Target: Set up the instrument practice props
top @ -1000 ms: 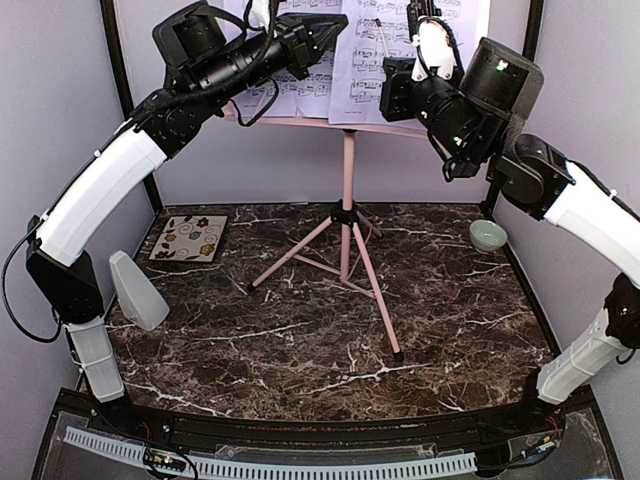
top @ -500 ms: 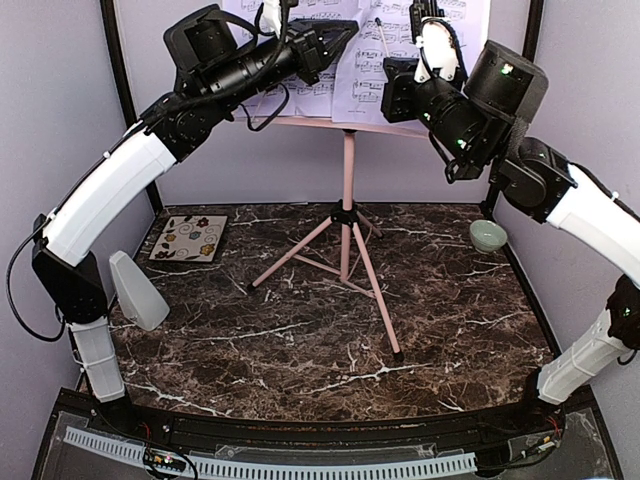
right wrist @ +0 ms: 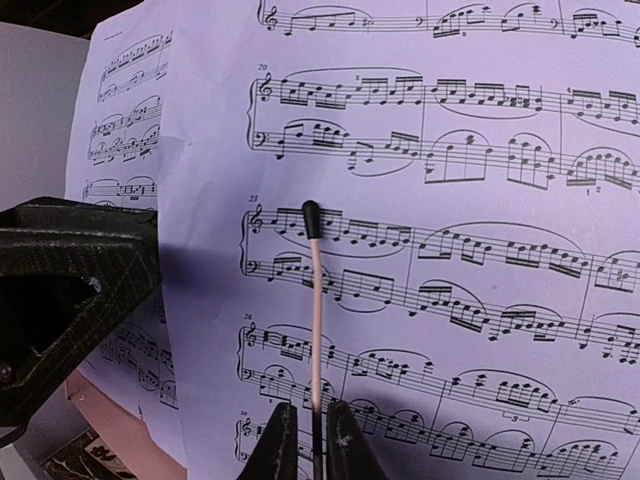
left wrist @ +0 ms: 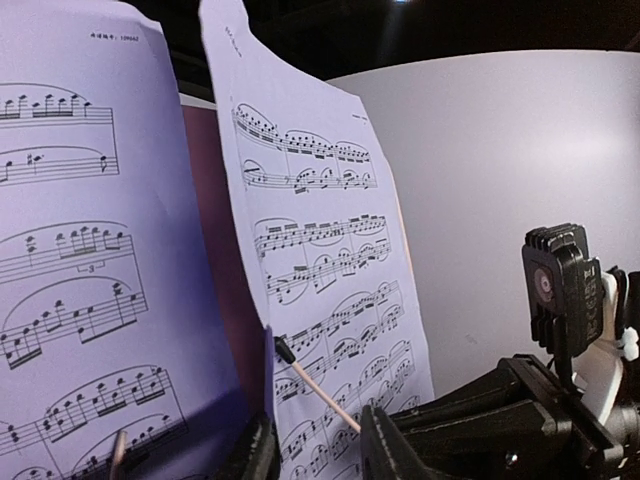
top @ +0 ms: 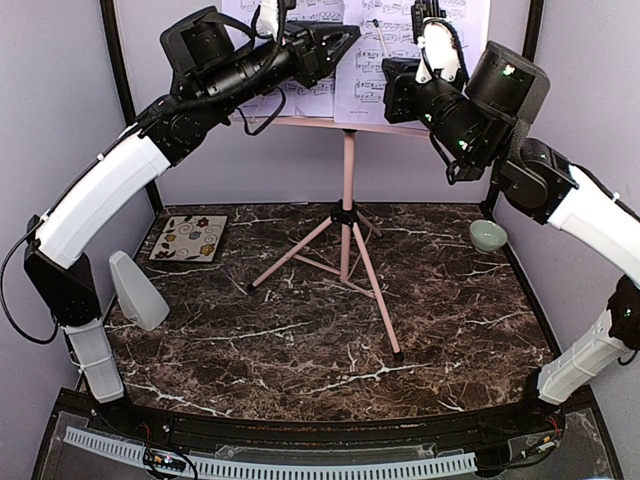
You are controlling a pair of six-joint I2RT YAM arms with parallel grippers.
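The pink music stand (top: pixel 348 170) stands on its tripod at mid-table. Two pale lavender sheet-music pages (top: pixel 372 60) rest on its plate. My left gripper (top: pixel 345 40) is open, its jaws straddling the inner edge of the right page (left wrist: pixel 320 260), beside the left page (left wrist: pixel 70 250). My right gripper (top: pixel 390 82) is slightly open around the stand's thin pink page-holder rod (right wrist: pixel 316 300), which lies across the right page (right wrist: pixel 480 200). The light-grey metronome (top: pixel 137 290) stands at the table's left edge, away from both grippers.
A floral tile (top: pixel 188 238) lies at the back left. A pale-green bowl (top: pixel 487 235) sits at the back right. The tripod legs (top: pixel 375 295) spread over the middle of the marble table (top: pixel 300 380). The two arms are close together at the stand's top.
My left gripper has moved slightly down and right, closer to the right page's edge. My right gripper has barely shifted and has just loosened its hold of the rod.
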